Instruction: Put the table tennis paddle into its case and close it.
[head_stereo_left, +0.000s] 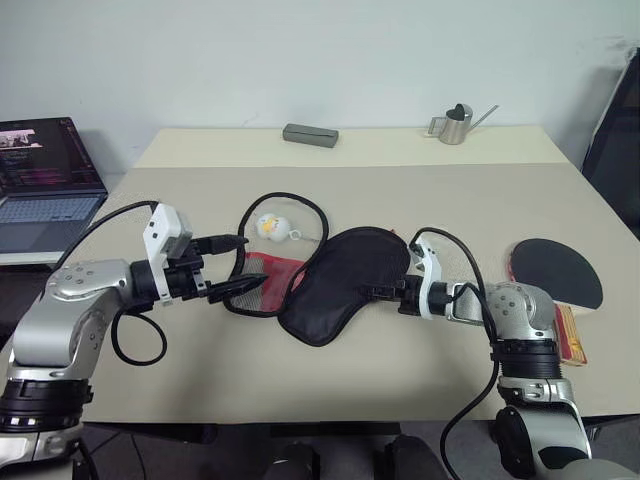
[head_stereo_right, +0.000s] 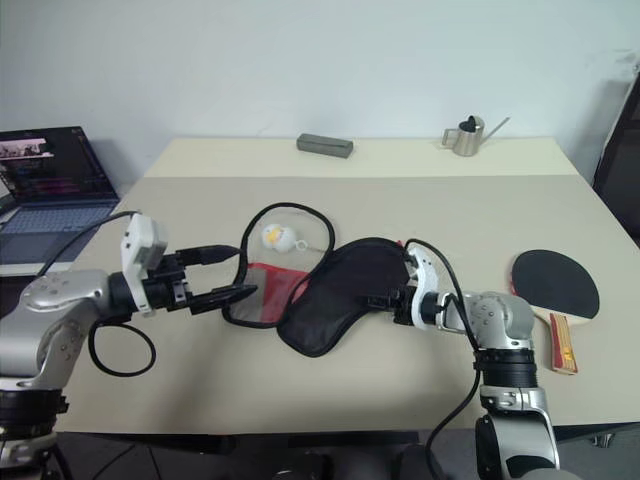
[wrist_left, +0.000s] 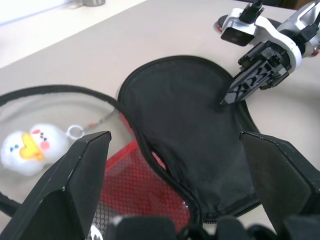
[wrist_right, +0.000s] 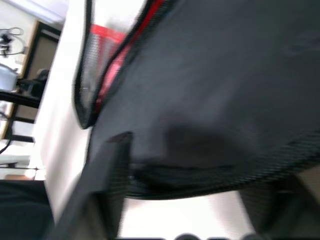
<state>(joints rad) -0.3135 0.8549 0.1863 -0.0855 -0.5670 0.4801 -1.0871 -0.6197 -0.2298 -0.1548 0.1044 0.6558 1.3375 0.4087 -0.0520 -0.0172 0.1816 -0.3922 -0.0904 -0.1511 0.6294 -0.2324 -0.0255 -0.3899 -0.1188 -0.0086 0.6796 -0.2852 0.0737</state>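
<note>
At the near right, the right gripper (head_stereo_left: 378, 293) is seen at the right-hand edge of the case (head_stereo_left: 340, 280), its fingers reaching onto the black flap. In the right wrist view black fabric lies across the span between the 2 fingers, but whether they are nipped onto that edge or merely set around it cannot be told.

At the near left, the left gripper (head_stereo_left: 228, 265) is held just above the table (head_stereo_left: 420, 190), released, with its 2 fingers spread wide and aimed rightward at the red mesh end of the case. Nothing is held between them.

The case lies at the middle of the table, between the 2 grippers, unzipped. Its long axis runs slantwise, from the near left up to the far right. The zip edge curls out in a loop toward the far left, and the ball charm (head_stereo_left: 272, 227) rests inside that loop.

The table tennis paddle (head_stereo_left: 555, 275) lies flat at the right edge of the table, well apart from the case and still outside it. Its black face is on the far side and its handle points toward the near edge. It lies behind and to the right of the right arm, which is judged much the nearer arm for fetching it.

Farther off, a grey box (head_stereo_left: 310, 134) and a small metal watering can (head_stereo_left: 455, 125) stand near the far edge.
</note>
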